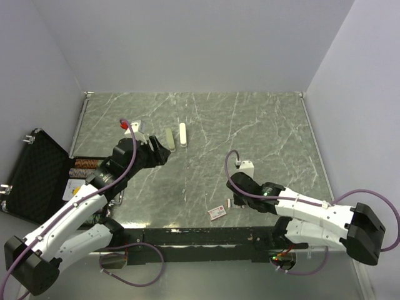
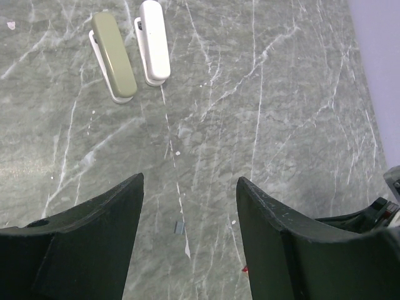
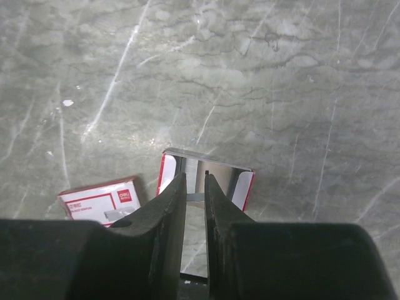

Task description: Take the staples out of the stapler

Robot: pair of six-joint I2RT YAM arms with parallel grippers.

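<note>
Near edge, right of centre: right gripper (image 3: 194, 178) hangs low over an open tray (image 3: 220, 174) with red walls and a shiny inner face. Fingers drawn almost together, a thin slit left between them. A short grey strip crosses that slit from pad to pad. I take it for the staples (image 3: 195, 197), pinched and held over the tray, likely so they can be dropped in. I can't rule out that the strip lies in the tray below.

Just left of the tray: red-and-white box sleeve (image 3: 100, 201), flat on the table (image 2: 281, 125). "deli" reads on its red corner. The rest of the print is too small to read.

Near left corner of the table: black case (image 1: 37, 175), lid open, contents unclear.

Mid-table, left: left gripper (image 2: 190, 181), fingers spread wide, nothing between them. It points toward the staplers, probably waiting. A grey fleck (image 2: 179, 228) lies on the table below it, too small to name.

Farther back: olive stapler (image 2: 114, 56) and white stapler (image 2: 154, 40) lie side by side, close but apart, neither touched. No markings show on either. I can't tell which one gave up the strip.
</note>
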